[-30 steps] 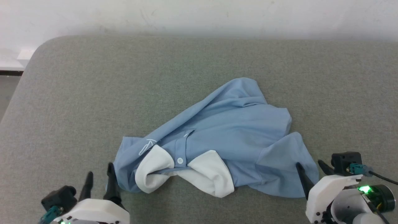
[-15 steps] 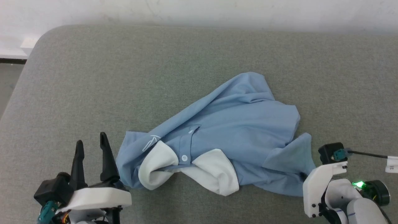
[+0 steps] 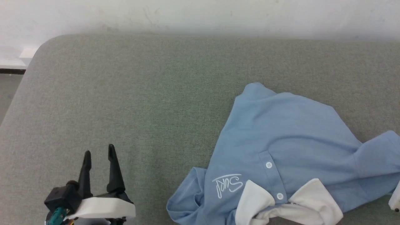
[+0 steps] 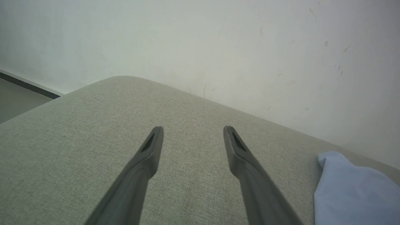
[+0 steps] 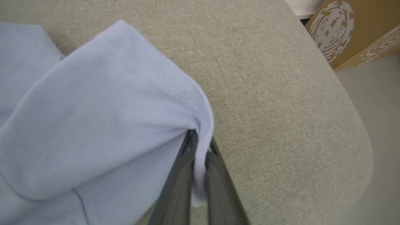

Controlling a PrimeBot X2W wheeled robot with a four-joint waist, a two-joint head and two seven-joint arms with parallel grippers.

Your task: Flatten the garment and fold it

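- Garment first: your light blue, short-sleeved, soft-knit polo shirt [image 3: 287, 137] lies front-up on the grey woven cushion surface [image 3: 140, 93]. It sits in the lower right of the head view and runs off that view's right and bottom edges.
- Its white collar [image 3: 315, 201] sits at the near edge with both flaps spread. You can see the white outline logo [image 3: 227, 185] just beside the collar's left flap, and two white buttons [image 3: 268, 164] line the placket above it.
- The shirt's body looks fairly smooth, and its far end points toward the pale wall [image 3: 200, 12].
- Your right gripper [image 5: 200, 140] is clenched on the shirt. In the right wrist view its two dark fingers are pressed close together, with a fold of the stitched sleeve [image 5: 103, 125] hem pinched between them and cloth wrapping over the tips.
- From that pinch the sleeve fans out up and to the left of that view. Grey cushion lies to the right of the fingers, and a brown cardboard box [image 5: 353, 28] stands past the cushion's rounded corner.
- You cannot tell whether the pinched sleeve is lifted off the cushion.
- Your left gripper [image 3: 99, 149] is released, its fingers spread apart with only grey cushion between them.
- It is at the lower left of the head view, well apart from the shirt, whose nearest edge lies off to its right.
- In the left wrist view, a blue corner of the shirt [image 4: 350, 190] shows at the lower right, clear of the right-hand finger.
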